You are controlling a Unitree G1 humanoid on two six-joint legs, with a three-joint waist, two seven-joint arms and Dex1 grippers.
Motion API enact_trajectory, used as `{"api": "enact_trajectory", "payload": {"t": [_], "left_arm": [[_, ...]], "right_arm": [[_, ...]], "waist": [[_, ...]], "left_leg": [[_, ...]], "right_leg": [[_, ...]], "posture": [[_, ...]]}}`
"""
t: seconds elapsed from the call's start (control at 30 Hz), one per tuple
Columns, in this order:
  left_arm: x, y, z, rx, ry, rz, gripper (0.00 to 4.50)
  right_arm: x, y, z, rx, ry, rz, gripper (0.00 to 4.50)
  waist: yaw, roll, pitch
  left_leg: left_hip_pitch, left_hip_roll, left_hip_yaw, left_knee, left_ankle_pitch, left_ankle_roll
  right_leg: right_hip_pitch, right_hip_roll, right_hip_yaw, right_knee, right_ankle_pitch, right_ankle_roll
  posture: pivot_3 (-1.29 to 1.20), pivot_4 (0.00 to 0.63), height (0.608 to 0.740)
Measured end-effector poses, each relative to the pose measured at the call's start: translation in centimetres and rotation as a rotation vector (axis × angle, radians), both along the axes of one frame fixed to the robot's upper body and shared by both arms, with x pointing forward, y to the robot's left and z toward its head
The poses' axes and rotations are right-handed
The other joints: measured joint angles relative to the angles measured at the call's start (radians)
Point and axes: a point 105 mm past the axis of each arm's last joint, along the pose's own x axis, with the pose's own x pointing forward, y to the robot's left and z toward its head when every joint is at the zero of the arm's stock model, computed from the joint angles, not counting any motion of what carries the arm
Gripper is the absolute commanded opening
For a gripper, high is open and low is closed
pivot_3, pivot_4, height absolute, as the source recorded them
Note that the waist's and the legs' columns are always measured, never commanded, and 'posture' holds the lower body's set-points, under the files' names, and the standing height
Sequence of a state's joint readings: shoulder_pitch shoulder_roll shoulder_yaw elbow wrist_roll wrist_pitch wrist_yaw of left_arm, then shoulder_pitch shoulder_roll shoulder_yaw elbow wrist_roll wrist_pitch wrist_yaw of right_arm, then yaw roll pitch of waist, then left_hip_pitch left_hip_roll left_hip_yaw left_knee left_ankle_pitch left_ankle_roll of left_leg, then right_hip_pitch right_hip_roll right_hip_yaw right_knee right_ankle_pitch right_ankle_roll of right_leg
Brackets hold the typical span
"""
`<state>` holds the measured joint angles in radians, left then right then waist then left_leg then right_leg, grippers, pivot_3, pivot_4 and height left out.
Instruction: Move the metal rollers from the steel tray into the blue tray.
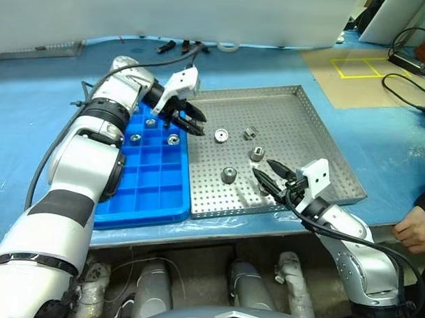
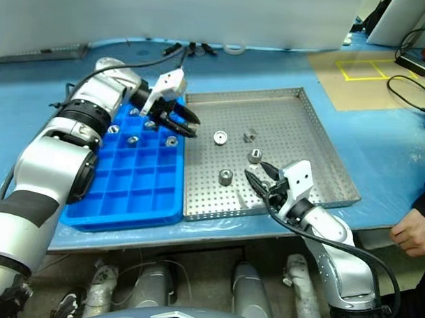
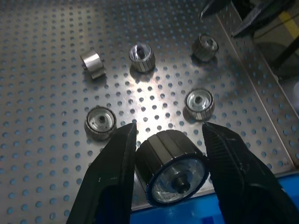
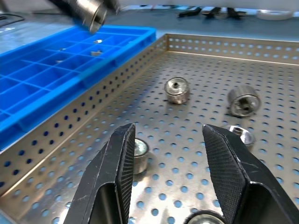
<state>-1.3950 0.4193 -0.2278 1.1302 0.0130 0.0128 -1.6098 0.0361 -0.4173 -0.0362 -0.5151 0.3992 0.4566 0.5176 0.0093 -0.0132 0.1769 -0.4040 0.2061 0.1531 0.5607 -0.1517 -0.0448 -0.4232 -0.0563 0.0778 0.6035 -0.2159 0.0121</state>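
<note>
A left tool (image 1: 191,120) of two black fingers grips a short silvery-grey metal roller (image 3: 172,169) with a dark central hole, holding it in the air at the seam where the bright blue plastic tray of square compartments (image 1: 152,192) meets the large perforated steel tray with a low rim (image 1: 318,145), both lying side by side on a blue-covered surface (image 1: 32,118). Five rollers (image 1: 173,139) sit in compartments at the blue tray's far end. On the steel tray's floor lie several loose rollers, among them a ring (image 1: 221,135), a tilted one (image 1: 250,133), one near the middle (image 1: 256,154) and one towards the near rim (image 1: 229,175). The right tool (image 1: 270,175) hovers low over the steel tray's near side, its fingers apart and holding nothing. A person's hand (image 1: 416,229) rests at the surface's right edge
</note>
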Motion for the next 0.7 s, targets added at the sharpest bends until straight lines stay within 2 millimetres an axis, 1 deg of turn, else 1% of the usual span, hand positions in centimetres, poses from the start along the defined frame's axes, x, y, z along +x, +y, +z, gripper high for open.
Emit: {"api": "enact_trajectory", "payload": {"t": [0.07, 0.1, 0.17, 0.3, 0.37, 0.43, 0.5, 0.57, 0.7], "left_arm": [[-0.2, 0.3, 1.1, -0.038, -0.022, -0.001, 1.84], [-0.3, 0.5, 1.5, -0.055, -0.028, -0.001, 1.84], [-0.7, 1.5, 1.7, -0.078, -0.031, 0.013, 1.84], [-1.1, 3.6, 1.8, -0.116, -0.009, 0.082, 1.84], [-1.1, 4.9, 2.3, -0.151, -0.022, 0.147, 1.84], [-1.3, 6.5, 2.6, -0.178, -0.038, 0.223, 1.84], [-1.7, 7.6, 2.2, -0.190, -0.033, 0.280, 1.84], [-2.5, 9.0, 1.3, -0.197, -0.016, 0.342, 1.84], [-3.6, 10.5, -0.3, -0.222, 0.028, 0.450, 1.84]], "right_arm": [[-0.1, 0.6, 0.5, -0.006, -0.009, 0.043, 2.37], [-0.1, 0.8, 0.7, -0.006, -0.016, 0.061, 2.37], [0.1, 1.6, 1.4, -0.031, -0.034, 0.113, 2.37], [1.1, 3.8, 4.3, -0.056, -0.137, 0.224, 2.37], [1.6, 4.6, 4.5, -0.066, -0.140, 0.276, 2.37], [2.0, 5.3, 4.2, -0.077, -0.120, 0.330, 2.37], [2.2, 5.8, 4.0, -0.089, -0.104, 0.380, 2.37], [2.2, 6.5, 4.2, -0.104, -0.105, 0.448, 2.37], [2.2, 7.1, 4.4, -0.126, -0.110, 0.528, 2.37]], "waist": [[0.003, 0.000, 0.000], [0.005, 0.000, 0.000], [0.002, 0.001, 0.001], [0.011, 0.001, 0.001], [0.017, 0.001, 0.001], [0.022, 0.001, 0.001], [0.033, 0.002, 0.001], [0.039, 0.002, 0.002], [0.069, 0.002, 0.002]], "left_leg": [[0.000, 0.000, 0.000, 0.000, 0.000, 0.000], [0.000, 0.000, 0.000, 0.000, 0.000, 0.000], [0.001, 0.000, 0.000, 0.000, 0.001, -0.001], [0.000, 0.001, 0.000, 0.000, 0.002, -0.004], [0.000, 0.001, 0.000, 0.000, 0.002, -0.004], [-0.001, 0.001, -0.001, 0.000, 0.002, -0.004], [-0.001, 0.001, -0.001, -0.001, 0.002, -0.004], [-0.002, 0.002, -0.003, -0.002, 0.002, -0.004], [-0.004, 0.004, -0.005, -0.002, 0.003, -0.005]], "right_leg": [[0.000, 0.000, 0.000, 0.000, 0.000, 0.000], [0.000, 0.000, 0.000, 0.001, 0.000, 0.000], [0.000, 0.001, 0.001, 0.002, 0.000, 0.000], [-0.001, 0.001, -0.001, 0.004, 0.000, 0.000], [-0.001, 0.001, -0.002, 0.003, 0.000, 0.000], [-0.001, 0.000, -0.003, 0.003, 0.000, 0.000], [-0.001, 0.000, -0.004, 0.003, 0.000, -0.001], [-0.001, 0.000, -0.007, 0.004, -0.001, -0.002], [-0.001, -0.001, -0.015, 0.005, -0.002, -0.004]], "posture": [[-0.30, 0.150, 0.740], [-0.28, 0.150, 0.740], [-0.25, 0.150, 0.740], [-0.18, 0.150, 0.740], [-0.13, 0.150, 0.740], [-0.06, 0.150, 0.740], [-0.01, 0.150, 0.740], [0.03, 0.150, 0.740], [0.16, 0.150, 0.740]]}}
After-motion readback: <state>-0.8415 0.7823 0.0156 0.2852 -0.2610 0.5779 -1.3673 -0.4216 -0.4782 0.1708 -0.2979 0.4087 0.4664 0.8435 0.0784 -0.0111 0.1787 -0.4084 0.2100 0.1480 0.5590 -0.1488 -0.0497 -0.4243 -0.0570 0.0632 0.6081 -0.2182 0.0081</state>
